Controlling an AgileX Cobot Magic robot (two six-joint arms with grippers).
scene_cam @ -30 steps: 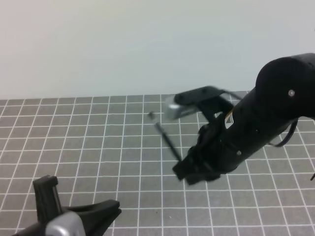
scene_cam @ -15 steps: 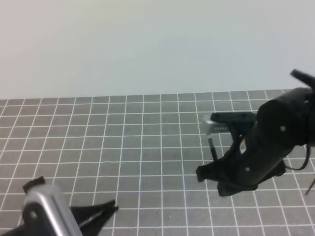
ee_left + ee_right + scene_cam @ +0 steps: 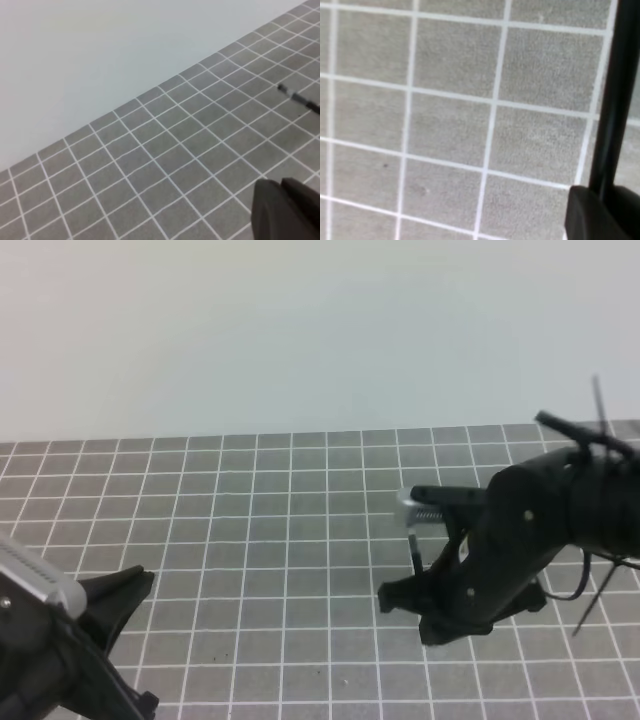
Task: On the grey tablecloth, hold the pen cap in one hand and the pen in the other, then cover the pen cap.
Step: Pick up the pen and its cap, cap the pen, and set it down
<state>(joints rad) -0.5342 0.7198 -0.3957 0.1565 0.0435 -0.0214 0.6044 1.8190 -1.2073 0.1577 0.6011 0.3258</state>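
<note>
The grey tablecloth (image 3: 250, 530) covers the table. My right gripper (image 3: 416, 588) hangs over its right half, shut on the pen (image 3: 415, 545), which stands nearly upright as a thin black stick. In the right wrist view the pen (image 3: 615, 110) runs up the right edge from the dark fingers (image 3: 590, 215). My left gripper (image 3: 135, 590) is low at the left, its jaws shut together. The left wrist view shows its fingers (image 3: 287, 205) at the bottom right and the pen's pale tip end (image 3: 292, 94) at the right edge. The pen cap shows in no view.
A pale bare wall (image 3: 300, 330) rises behind the cloth's far edge. The right arm's bulky black body (image 3: 560, 520) and loose cables (image 3: 600, 580) fill the right side. Gridded cloth lies between the two grippers.
The right arm swung right with the pen, then settled lower; the pen went from slanted to nearly upright. The left gripper turned and shifted left, its jaws closing fully.
</note>
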